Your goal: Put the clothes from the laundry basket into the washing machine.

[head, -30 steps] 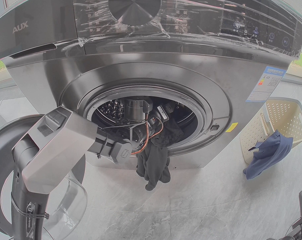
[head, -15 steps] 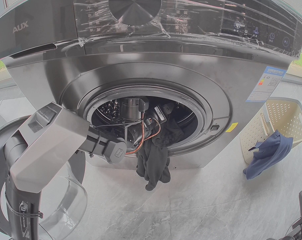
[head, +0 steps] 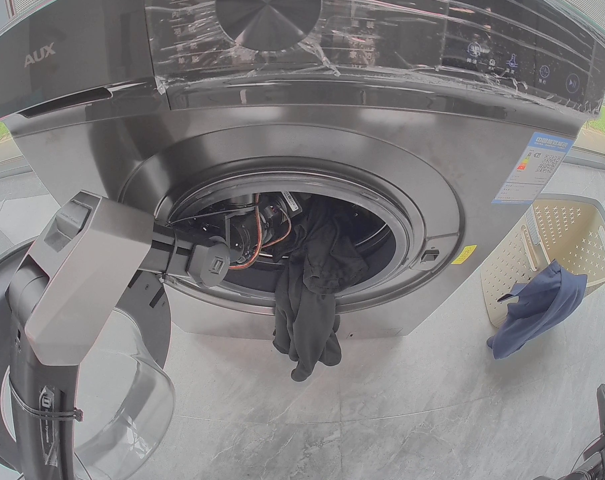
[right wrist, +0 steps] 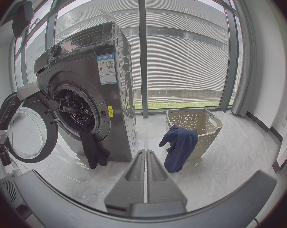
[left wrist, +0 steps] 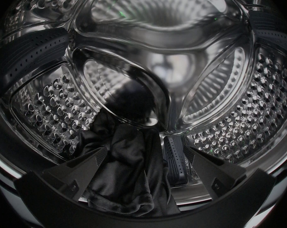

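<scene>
Far left: round glass door (head: 132,395) of the washing machine (head: 356,141) swung fully open, low beside the left arm (head: 82,281). Arm runs from the left side into the machine's mouth, wrist past the rim.

Inside the drum (left wrist: 55,111): left gripper (left wrist: 146,152) faces the back wall, fingers (left wrist: 83,167) spread wide. Black cloth lies bunched between them on the drum floor, pressed against one finger, well apart from the other. Not pinched.

Centre: black garment (head: 309,315) draped over the lower lip of the opening. Long axis runs vertical. Upper part sits inside the drum just beside the wrist; lower part hangs down the front panel outside, loose end pointing at the grey marble floor (head: 396,401). From the head view, cannot tell whether the end touches the floor.

Right of the machine: cream laundry basket (head: 576,228), perforated walls, standing on the floor near the machine's side. A blue garment (head: 539,308) hangs over its near rim, long axis also vertical, most of it outside the basket, tail pointing down to the floor.

Far right, low: right gripper (right wrist: 145,162), well apart from basket and machine, fingers pressed together with nothing between them.
</scene>
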You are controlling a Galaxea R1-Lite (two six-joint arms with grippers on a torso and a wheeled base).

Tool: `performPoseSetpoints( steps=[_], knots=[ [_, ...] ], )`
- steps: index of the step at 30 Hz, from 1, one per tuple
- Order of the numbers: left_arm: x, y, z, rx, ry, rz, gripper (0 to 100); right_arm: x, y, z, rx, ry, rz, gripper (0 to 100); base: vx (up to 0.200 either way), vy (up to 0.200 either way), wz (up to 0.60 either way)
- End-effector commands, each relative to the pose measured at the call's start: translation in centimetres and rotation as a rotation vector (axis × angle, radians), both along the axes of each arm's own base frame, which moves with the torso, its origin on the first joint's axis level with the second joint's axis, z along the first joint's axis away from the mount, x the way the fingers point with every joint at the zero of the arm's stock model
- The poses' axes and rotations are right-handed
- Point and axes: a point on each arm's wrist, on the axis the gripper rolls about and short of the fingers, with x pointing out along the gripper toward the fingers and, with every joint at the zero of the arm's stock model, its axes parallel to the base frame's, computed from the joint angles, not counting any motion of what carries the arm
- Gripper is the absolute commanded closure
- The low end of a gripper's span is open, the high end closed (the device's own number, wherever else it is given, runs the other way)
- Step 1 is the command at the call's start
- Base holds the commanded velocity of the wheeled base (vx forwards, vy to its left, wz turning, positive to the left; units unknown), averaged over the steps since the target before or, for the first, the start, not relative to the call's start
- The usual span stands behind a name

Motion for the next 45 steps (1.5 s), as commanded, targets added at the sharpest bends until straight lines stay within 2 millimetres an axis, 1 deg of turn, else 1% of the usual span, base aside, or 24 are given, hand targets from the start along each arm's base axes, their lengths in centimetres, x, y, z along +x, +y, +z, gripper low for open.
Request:
performPoseSetpoints(
  steps=[1, 3, 4, 5, 7, 11, 12, 13, 17, 20, 21, 24, 29, 33, 35, 36, 37, 41, 45],
  knots=[
    [-1.6, -0.5, -4.5, 0.093, 0.048, -0.052, 0, 0.0, 0.0, -0.7, -0.025, 0.022, -0.006, 100, 0.000, 0.000, 0.00],
    [-2.1, -0.8, -4.9, 0.107, 0.057, -0.063, 0, 0.0, 0.0, -0.7, -0.025, 0.022, -0.006, 100, 0.000, 0.000, 0.00],
    [-2.7, -1.5, -5.1, 0.115, 0.061, -0.086, 0, 0.0, 0.0, -0.7, -0.025, 0.022, -0.006, 100, 0.000, 0.000, 0.00],
    [-2.8, -1.6, -5.1, 0.118, 0.063, -0.089, 0, 0.0, 0.0, -0.7, -0.025, 0.022, -0.006, 100, 0.000, 0.000, 0.00],
    [-3.5, -2.5, -5.3, 0.138, 0.063, -0.120, 0, 0.0, 0.0, -0.7, -0.025, 0.020, -0.007, 100, 0.000, 0.000, 0.00],
    [-4.5, -3.9, -6.5, 0.214, 0.053, -0.170, 0, 0.0, 0.0, -0.7, -0.025, 0.022, -0.006, 100, 0.000, 0.000, 0.00],
    [-4.5, -3.9, -6.5, 0.214, 0.053, -0.170, 0, 0.0, 0.0, -0.7, -0.025, 0.022, -0.006, 100, 0.000, 0.000, 0.00],
    [-4.7, -4.7, -7.2, 0.223, 0.042, -0.187, 0, 0.0, 0.0, -0.7, -0.025, 0.022, -0.006, 100, 0.000, 0.000, 0.00],
    [-4.5, -5.4, -7.4, 0.222, 0.025, -0.194, 0, 0.0, 0.0, -0.7, -0.025, 0.022, -0.006, 100, 0.000, 0.000, 0.00],
    [-3.5, -5.5, -9.1, 0.274, 0.010, -0.183, 0, 0.0, 0.0, -0.7, -0.025, 0.022, -0.006, 100, 0.000, 0.000, 0.00],
    [-3.2, -5.5, -9.4, 0.298, 0.000, -0.184, 100, 0.0, 0.0, -0.7, -0.025, 0.022, -0.006, 100, 0.000, 0.000, 0.00],
    [-2.6, -5.2, -9.4, 0.309, -0.010, -0.172, 100, 0.0, 0.0, -0.7, -0.025, 0.020, -0.007, 100, 0.000, 0.000, 0.00],
    [-2.3, -5.0, -8.4, 0.300, -0.033, -0.158, 100, 0.0, 0.0, -0.7, -0.020, 0.020, -0.006, 100, 0.000, 0.000, 0.00],
    [-1.4, -5.1, -6.1, 0.264, -0.097, -0.126, 100, 0.0, 0.0, -0.7, -0.025, 0.022, -0.006, 100, 0.000, 0.000, 0.00],
    [-0.3, -4.8, -4.5, 0.236, -0.151, -0.081, 100, 0.0, 0.0, -0.7, -0.025, 0.020, -0.007, 100, 0.000, 0.000, 0.00],
    [-0.2, -4.9, -4.2, 0.231, -0.160, -0.076, 100, 0.0, 0.0, -0.7, -0.025, 0.022, -0.006, 100, 0.000, 0.000, 0.00],
    [0.7, -5.1, -3.3, 0.207, -0.205, -0.046, 100, 0.0, 0.0, -0.7, -0.025, 0.022, -0.006, 100, 0.000, 0.000, 0.00],
    [2.1, -5.2, -2.4, 0.170, -0.269, -0.009, 100, 0.0, 0.0, -0.7, -0.025, 0.022, -0.006, 100, 0.000, 0.000, 0.00],
    [2.7, -5.0, -2.4, 0.165, -0.282, 0.001, 100, 0.0, 0.0, -0.7, -0.025, 0.022, -0.006, 100, 0.000, 0.000, 0.00]
  ],
)
